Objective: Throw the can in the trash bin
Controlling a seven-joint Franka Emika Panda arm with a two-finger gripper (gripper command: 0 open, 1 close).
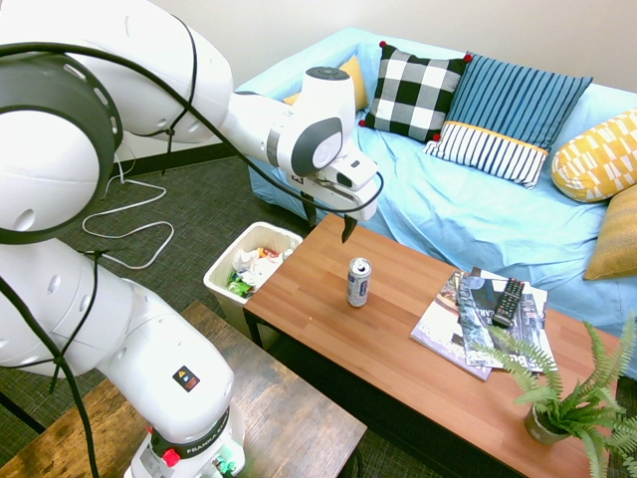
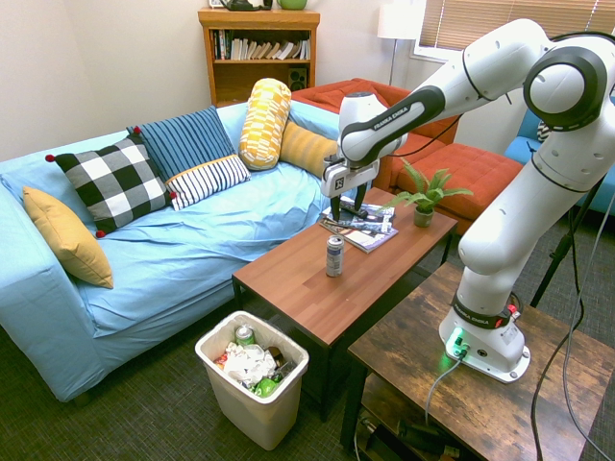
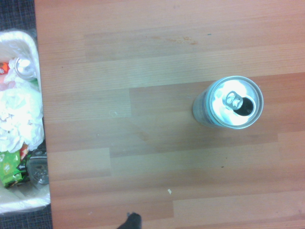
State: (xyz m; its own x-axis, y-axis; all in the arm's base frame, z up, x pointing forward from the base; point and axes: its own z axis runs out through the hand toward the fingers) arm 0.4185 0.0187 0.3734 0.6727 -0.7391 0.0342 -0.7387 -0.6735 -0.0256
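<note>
Cushions and Glossy Pages Fill a Bright Sitting Room

A light-blue draped sofa (image 1: 398,189) runs behind the wood-topped coffee table, lined with a black-and-white checked cushion (image 1: 415,90), a blue striped cushion (image 1: 520,95) with a white, dark-lined lower band, a yellow-and-white patterned bolster (image 2: 264,125) and a plain mustard cushion (image 2: 67,235). On the coffee table, a black remote (image 1: 509,303) lies on spread magazines (image 1: 453,334), near a green fern (image 1: 577,395) in a small pot (image 1: 545,426). Beyond stand a wooden bookcase (image 2: 259,81) holding books (image 2: 261,49), an orange-red sofa (image 2: 437,182) and a pale-shaded lamp (image 2: 401,21).
</note>
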